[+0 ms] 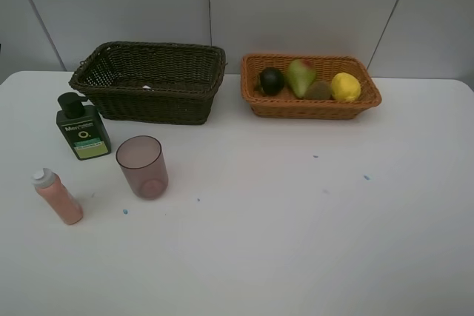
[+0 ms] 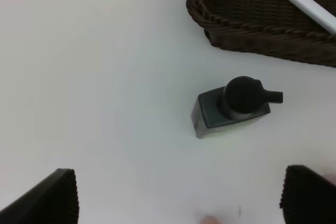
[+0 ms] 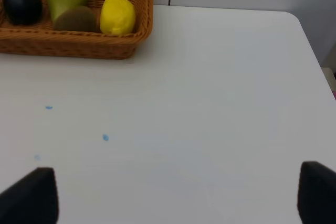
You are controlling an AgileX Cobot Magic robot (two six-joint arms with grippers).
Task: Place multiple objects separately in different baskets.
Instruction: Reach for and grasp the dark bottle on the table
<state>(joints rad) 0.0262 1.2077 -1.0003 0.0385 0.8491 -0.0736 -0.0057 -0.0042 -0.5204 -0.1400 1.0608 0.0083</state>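
Table (image 1: 296, 220) stock: two baskets, loose items; left gripper (image 2: 178, 198) and right gripper (image 3: 178, 198) spread wide, empty.
Inside dark brown basket (image 1: 152, 106): white-pink marker (image 2: 304, 4). In front of it: dark green bottle (image 1: 83, 127), pinkish cup (image 1: 141, 166), pink bottle (image 1: 57, 196). Beside it: tan basket (image 1: 311, 108) with dark green fruit (image 1: 272, 80), pear (image 1: 300, 77), kiwi (image 1: 319, 91), lemon (image 1: 345, 86).

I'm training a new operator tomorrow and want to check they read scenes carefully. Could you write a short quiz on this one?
1. True or false: the marker lies inside the dark brown basket.
2. How many fruits sit in the light orange basket?
3. Name the three items on the table outside both baskets.

Key:
1. True.
2. Four: dark green fruit, pear, kiwi, lemon.
3. The dark green bottle, cup, pink bottle.
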